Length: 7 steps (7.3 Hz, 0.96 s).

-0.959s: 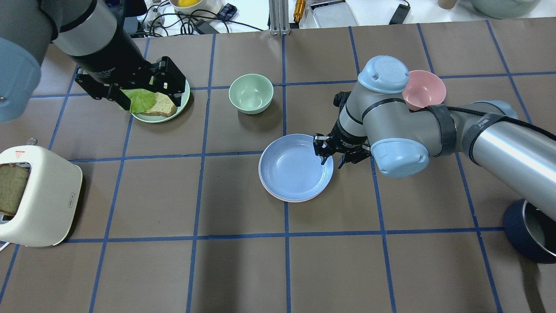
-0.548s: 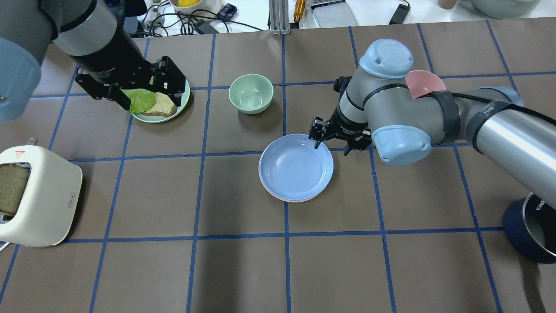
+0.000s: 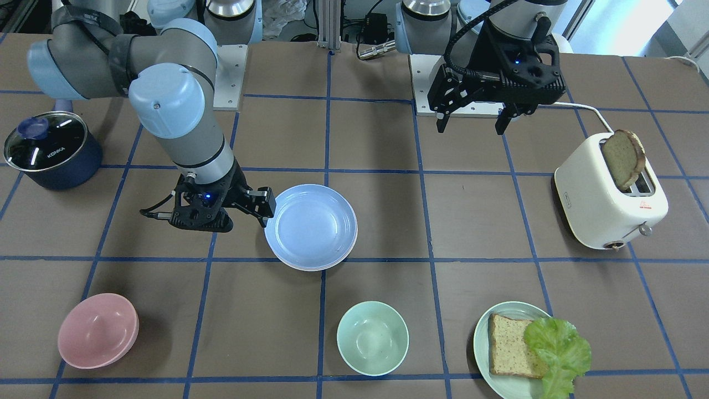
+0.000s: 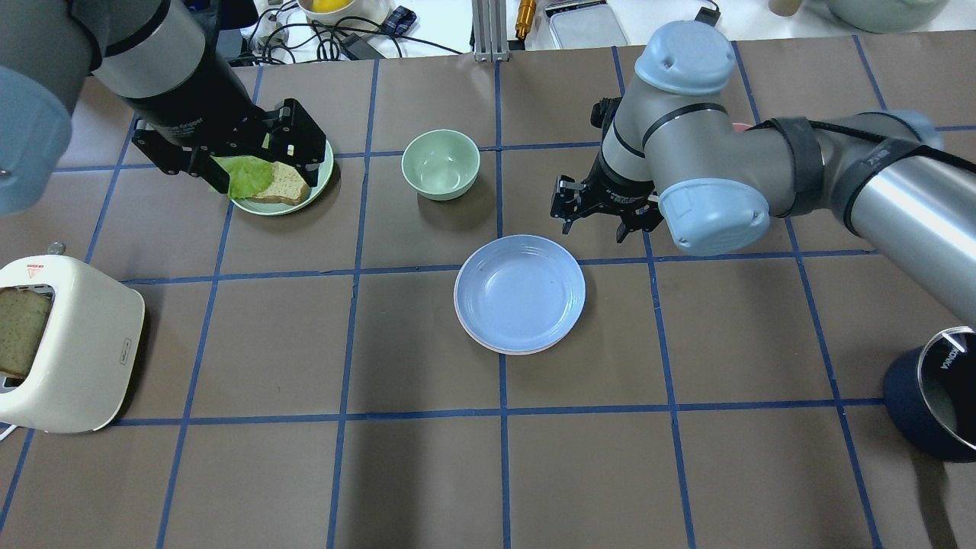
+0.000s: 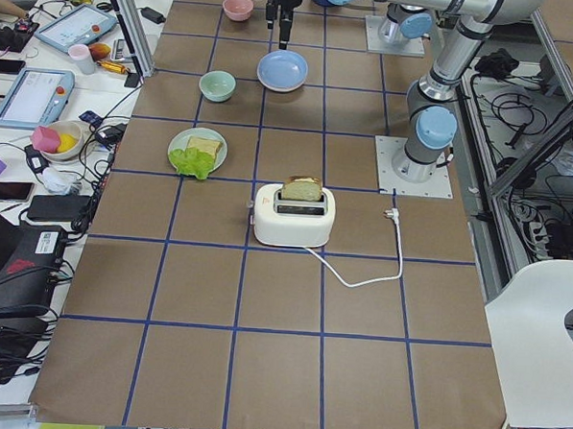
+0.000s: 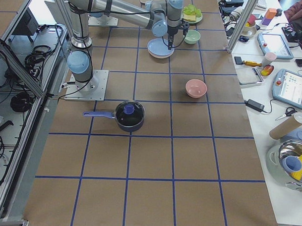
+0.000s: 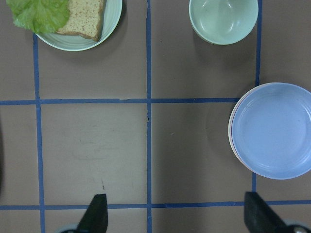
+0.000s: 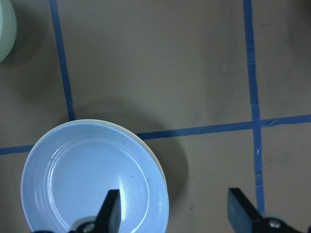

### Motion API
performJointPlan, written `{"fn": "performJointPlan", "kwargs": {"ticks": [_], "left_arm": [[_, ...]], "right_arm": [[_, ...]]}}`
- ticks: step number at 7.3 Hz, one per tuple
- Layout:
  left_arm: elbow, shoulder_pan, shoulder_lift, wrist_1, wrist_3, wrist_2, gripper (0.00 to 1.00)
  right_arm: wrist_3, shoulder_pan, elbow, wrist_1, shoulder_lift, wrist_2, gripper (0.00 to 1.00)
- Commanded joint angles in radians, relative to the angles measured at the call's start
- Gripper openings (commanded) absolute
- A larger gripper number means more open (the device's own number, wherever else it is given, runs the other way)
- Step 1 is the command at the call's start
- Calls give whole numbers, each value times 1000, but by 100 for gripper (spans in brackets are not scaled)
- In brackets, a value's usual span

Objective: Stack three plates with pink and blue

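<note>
The light blue plate (image 4: 520,293) lies on top of a stack at the table's middle. Only thin pale pink and cream rims (image 4: 518,352) show under it. The stack also shows in the front view (image 3: 311,227), the left wrist view (image 7: 272,130) and the right wrist view (image 8: 95,177). My right gripper (image 4: 595,226) is open and empty, raised just beyond the stack's far right edge (image 3: 243,221). My left gripper (image 4: 265,177) is open and empty, held high over the table's left side (image 3: 471,124).
A mint bowl (image 4: 441,164) stands beyond the stack. A pink bowl (image 3: 98,331) stands on the far right, mostly hidden overhead by my right arm. A pale green plate with bread and lettuce (image 4: 282,183), a toaster (image 4: 69,343) and a dark pot (image 4: 934,404) stand around.
My right gripper has moved off the blue plate's right rim, up and toward the far side, still open. The plate stack and my left arm have not moved.
</note>
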Motion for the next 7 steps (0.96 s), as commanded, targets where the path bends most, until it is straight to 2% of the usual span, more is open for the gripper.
{"fn": "performJointPlan", "kwargs": {"ticks": [1,3,4,7], "left_arm": [[-2,2,2,0,0,0,100],[-2,2,2,-2,-2,0,100],[0,2,3,-5,-3,-2,100],[8,2,8,-44,-5,2,100]], "right_arm": [[-129,-48,-107,141,-17,-41,81],[-301,-128,-155,245,-64,-78,80],[-368,-153,-155,247,-99,-142,80],[-360,-157,-160,348,-175,-143,79]]}}
